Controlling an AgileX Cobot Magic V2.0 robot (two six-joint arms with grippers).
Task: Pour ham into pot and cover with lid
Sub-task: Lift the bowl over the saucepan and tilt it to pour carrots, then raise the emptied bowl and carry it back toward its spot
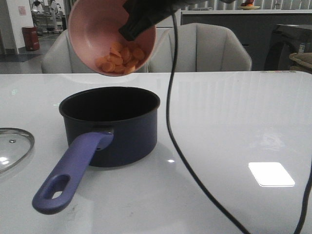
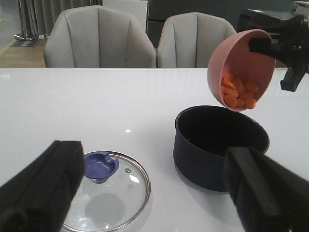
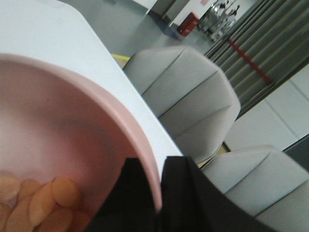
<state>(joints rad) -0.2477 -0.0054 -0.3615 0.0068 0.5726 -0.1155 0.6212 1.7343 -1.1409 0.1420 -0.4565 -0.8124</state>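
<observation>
My right gripper (image 1: 127,33) is shut on the rim of a pink bowl (image 1: 95,29) and holds it tilted above the dark navy pot (image 1: 111,127). Orange-pink ham slices (image 1: 121,59) lie heaped at the bowl's low side, still inside it. In the right wrist view the fingers (image 3: 183,193) pinch the bowl's rim (image 3: 145,159), with ham (image 3: 46,205) inside. The pot's blue-purple handle (image 1: 70,173) points to the front left. The glass lid (image 2: 108,191) with its blue-purple knob (image 2: 100,166) lies flat on the table left of the pot. My left gripper (image 2: 154,193) is open and empty in front of the lid and pot.
The white table (image 1: 234,122) carries the pot and lid. A black cable (image 1: 170,126) hangs from the right arm down across the table to the right of the pot. Grey chairs (image 1: 214,48) stand behind the far edge.
</observation>
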